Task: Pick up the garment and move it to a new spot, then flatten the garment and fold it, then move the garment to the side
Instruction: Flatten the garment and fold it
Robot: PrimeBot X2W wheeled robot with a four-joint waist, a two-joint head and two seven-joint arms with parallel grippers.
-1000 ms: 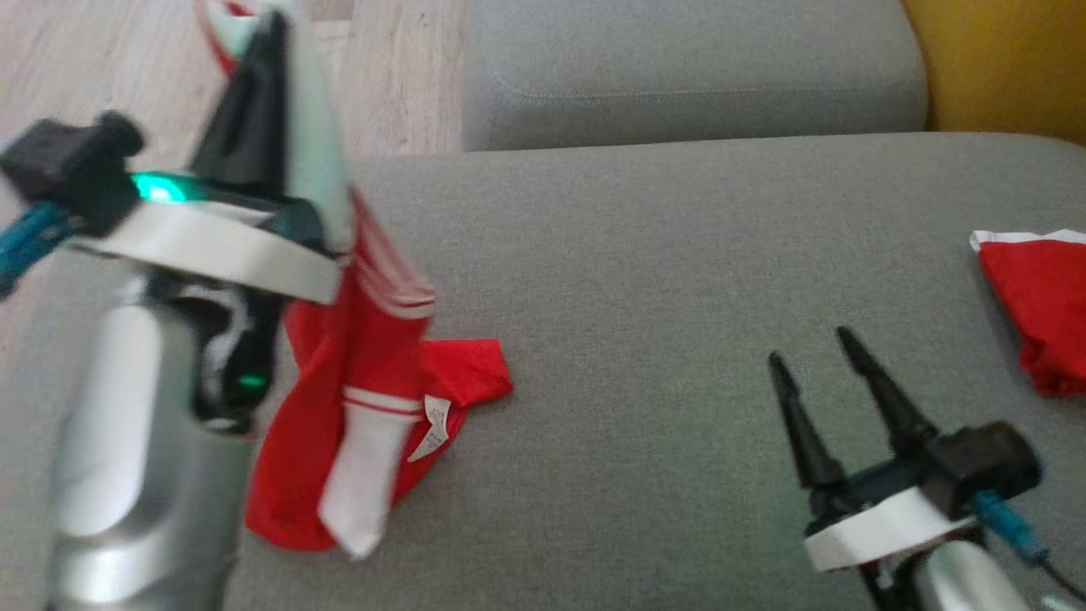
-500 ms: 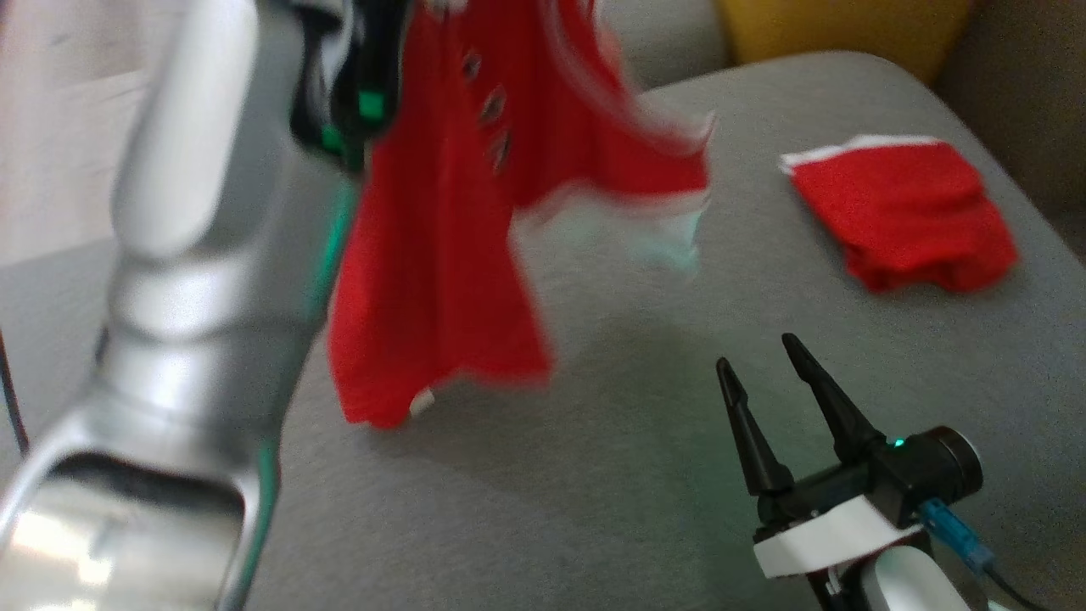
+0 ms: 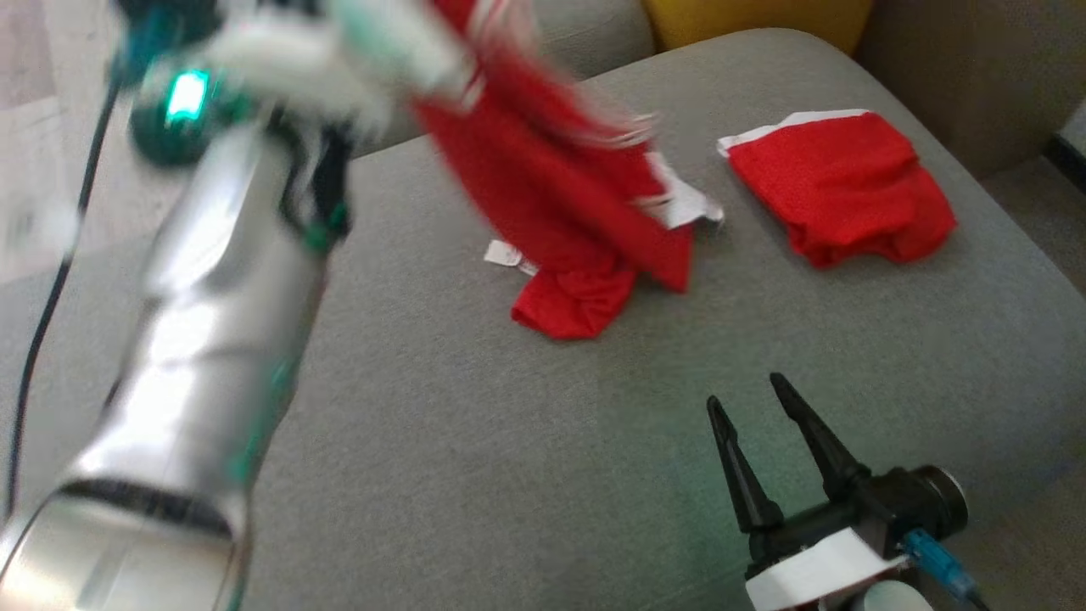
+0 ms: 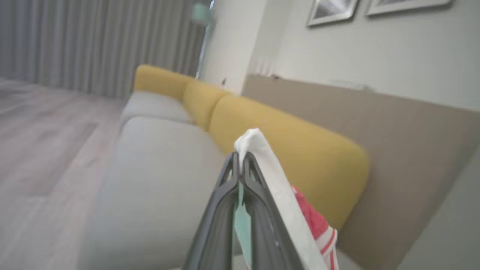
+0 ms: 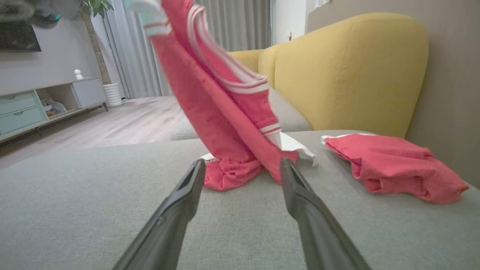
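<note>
The garment is red with white stripes and a white band. It hangs slanting from the blurred top of the head view, and its lower end rests bunched on the grey couch seat. My left gripper is shut on the garment's white edge, held high above the seat. My right gripper stands open low at the front right, short of the garment's lower end, with nothing between its fingers. In the right wrist view the garment drapes down just beyond my right gripper.
A second red cloth lies folded on the seat at the far right, also in the right wrist view. Yellow back cushions line the rear. The seat's right edge drops off; wooden floor lies left.
The head camera has turned. My left arm has lowered the garment and swung it toward the folded red cloth; its lower end now touches the seat there. The right gripper stays open.
</note>
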